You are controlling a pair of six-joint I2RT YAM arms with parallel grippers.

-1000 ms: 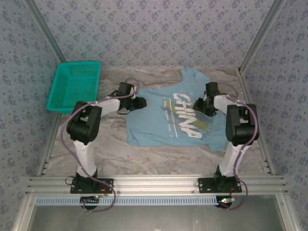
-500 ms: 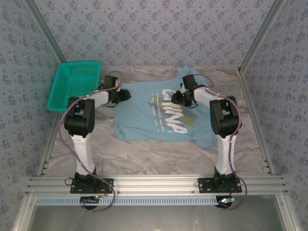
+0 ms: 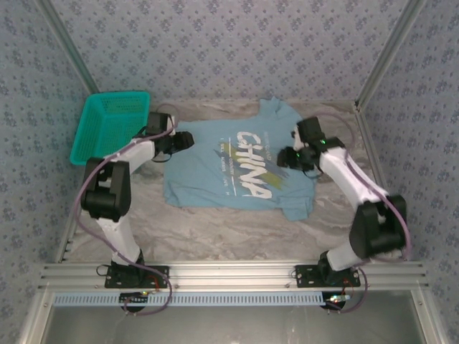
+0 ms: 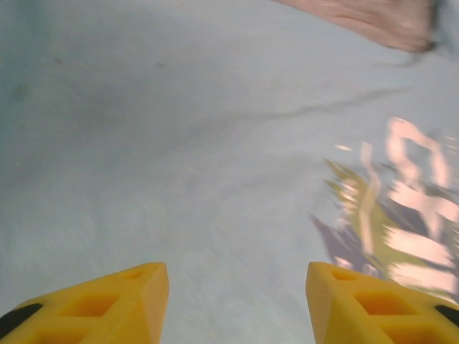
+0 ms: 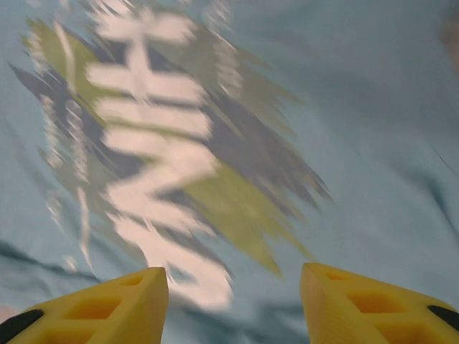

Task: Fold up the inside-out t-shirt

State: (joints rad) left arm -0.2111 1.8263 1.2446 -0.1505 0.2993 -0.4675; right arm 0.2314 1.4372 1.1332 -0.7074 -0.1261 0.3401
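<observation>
Slid t-shirt toward worktop's left edge, now flat; left fingers and right fingers apart, gripping nothing; folding can begin.

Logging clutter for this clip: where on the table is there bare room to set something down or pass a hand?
Widest free patch: the table strip between the near hem of the t-shirt and the arm bases. A narrower one is right of the shirt, by the right wall. Crowded: back left, where the teal basket, left arm and shirt sit close.
</observation>
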